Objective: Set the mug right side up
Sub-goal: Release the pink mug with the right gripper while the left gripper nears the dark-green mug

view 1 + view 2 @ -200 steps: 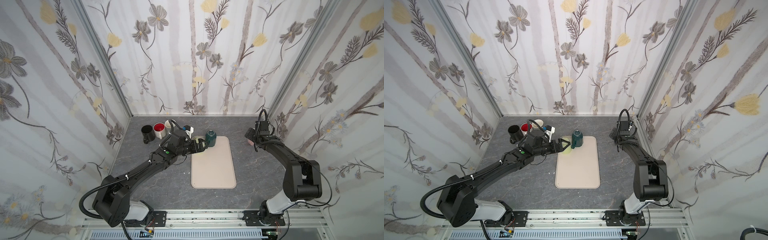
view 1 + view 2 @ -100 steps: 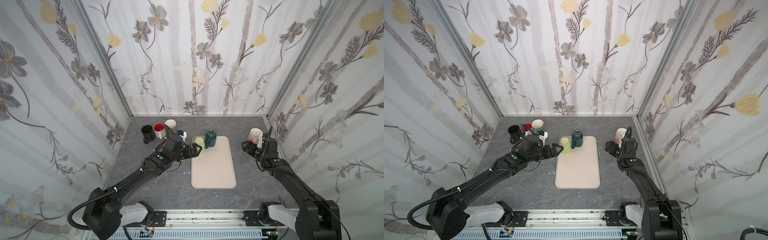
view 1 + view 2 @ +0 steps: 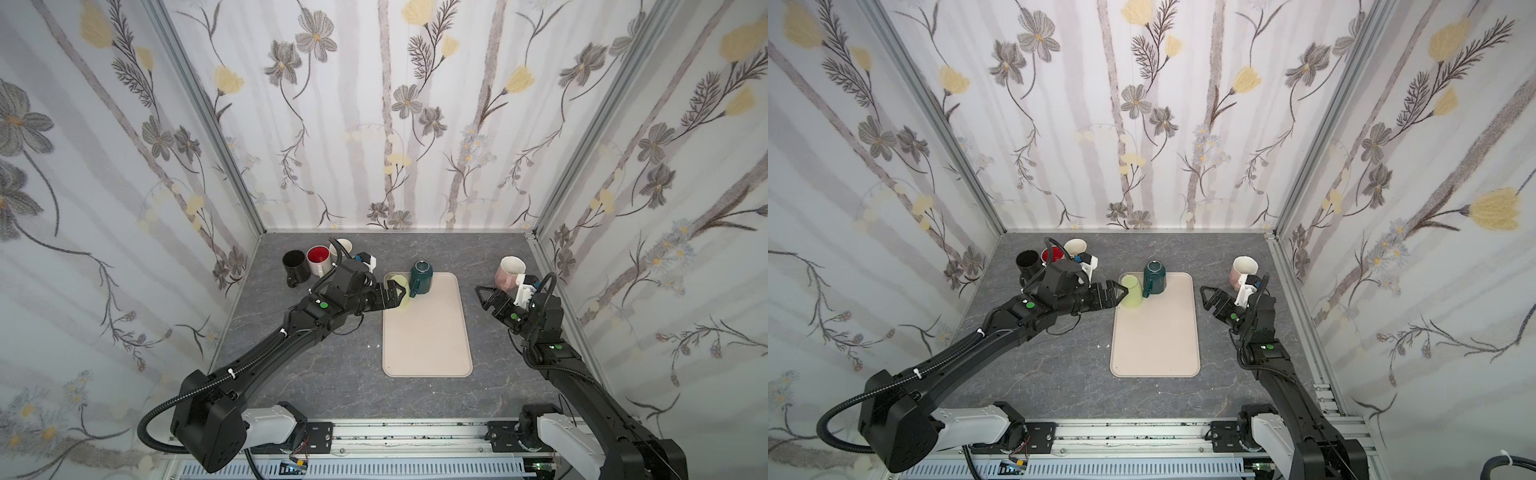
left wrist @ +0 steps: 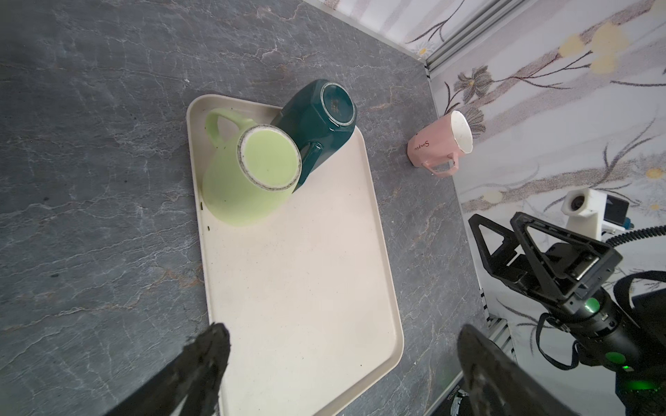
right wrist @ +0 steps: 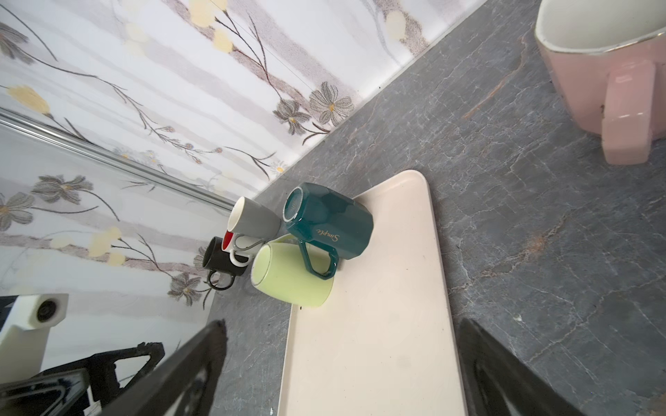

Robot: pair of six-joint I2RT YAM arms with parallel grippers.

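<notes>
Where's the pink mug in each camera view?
Top view: pink mug upright on the table, right of the tray.
Top view: pink mug, same spot right of the tray.
Left wrist: pink mug on the table beside the tray.
Right wrist: pink mug close up, partly cropped.
Shared landmark: the beige tray.

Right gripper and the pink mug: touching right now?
Apart. The left wrist view shows a strip of bare table between the open right gripper and the pink mug, which stands upright.
</notes>
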